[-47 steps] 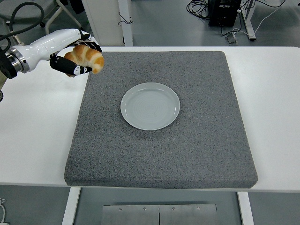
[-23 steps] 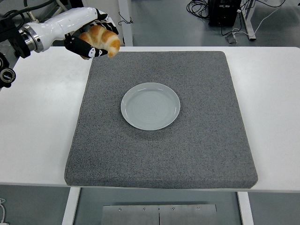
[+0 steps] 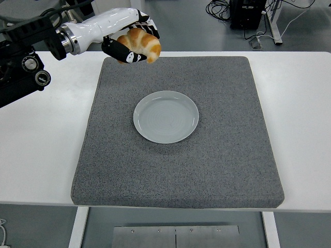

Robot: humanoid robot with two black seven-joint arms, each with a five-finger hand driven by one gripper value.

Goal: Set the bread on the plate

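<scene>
My left hand [image 3: 135,42] is shut on a golden croissant-shaped bread [image 3: 140,42] and holds it in the air above the far left corner of the grey mat [image 3: 217,155]. A pale round plate [image 3: 166,117] lies empty in the middle of the mat, to the right of and nearer than the hand. The right arm is not in view.
The mat covers most of the white table [image 3: 41,150]. The left arm's dark joint housing [image 3: 20,67] reaches in over the table's far left. Table legs and cables show on the floor beyond the far edge.
My left hand has carried the bread up and to the right, from beside the mat's far left edge to above its far left corner, closer to the plate.
</scene>
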